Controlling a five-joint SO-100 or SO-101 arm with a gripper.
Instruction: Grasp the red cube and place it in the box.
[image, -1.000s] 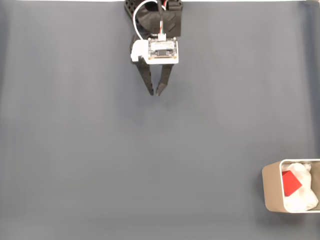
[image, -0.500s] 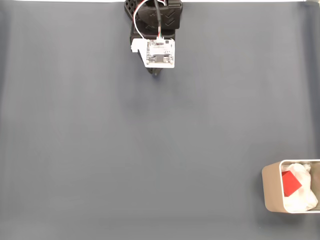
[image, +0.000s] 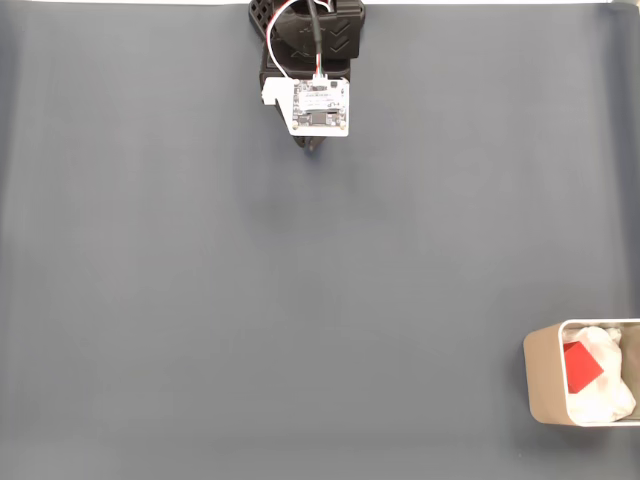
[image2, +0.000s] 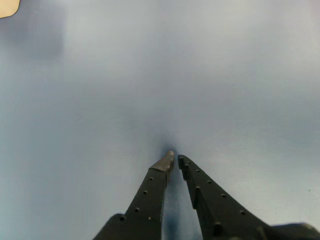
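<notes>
Compared with a second earlier, the arm (image: 312, 60) had tucked itself back at 12 o'clock of the fixed view: the two black fingers that used to stick out below the white board were now hidden under it, and nothing had shifted in the last half second. The pincer (image2: 175, 159) showed better in the wrist view, tips nearly touching with just a thin sliver of gap, holding nothing, hanging over bare blue-grey tabletop (image: 200, 300).

Over at about 4 o'clock in the fixed view, the box (image: 545, 375) sat right where it had been, cut off by the right edge of the picture. The red cube (image: 581, 367) was inside it, against the left wall, tilted a bit, with the white lumpy stuff (image: 606, 385) piled up beside it on the right. Cube and arm were well apart.
</notes>
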